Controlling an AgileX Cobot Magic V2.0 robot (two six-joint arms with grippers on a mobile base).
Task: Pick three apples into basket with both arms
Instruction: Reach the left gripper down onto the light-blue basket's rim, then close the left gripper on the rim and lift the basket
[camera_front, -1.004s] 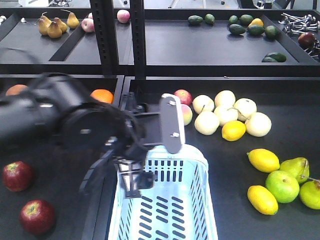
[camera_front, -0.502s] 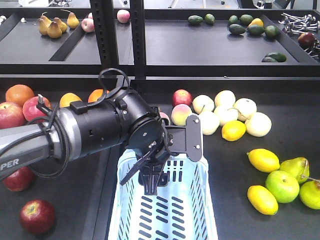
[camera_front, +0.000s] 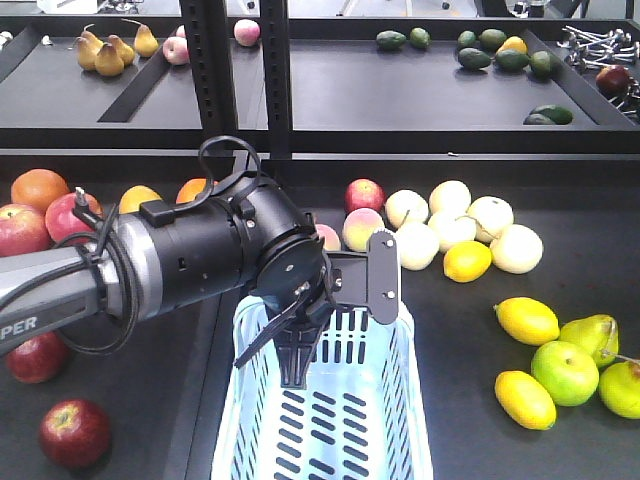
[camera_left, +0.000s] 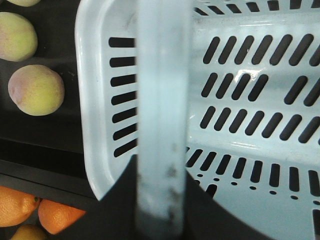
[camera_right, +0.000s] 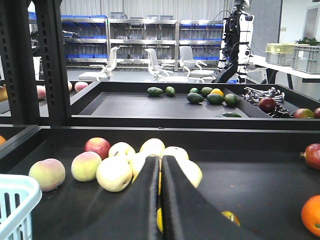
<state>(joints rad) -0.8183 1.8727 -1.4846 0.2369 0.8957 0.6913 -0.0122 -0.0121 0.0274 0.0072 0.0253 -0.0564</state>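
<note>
In the front view the left arm (camera_front: 190, 260) covers much of the far rim of the basket (camera_front: 405, 380) and the tabletop (camera_front: 470, 340) behind it. The bottom edge cuts off the basket's near end. One dark red apple (camera_front: 30, 362) lies partly hidden under the arm.

In the left wrist view a pale, blurred bar (camera_left: 160, 125) runs down the middle, too out of focus to identify, and masks a strip of the basket. The oranges (camera_left: 57, 216) are cut by the bottom edge.

In the right wrist view the right end effector (camera_right: 160, 160) hides part of a pale fruit (camera_right: 192, 172). Only a sliver of a yellow fruit (camera_right: 159, 220) shows, and just a corner of the basket enters at the left edge.
</note>
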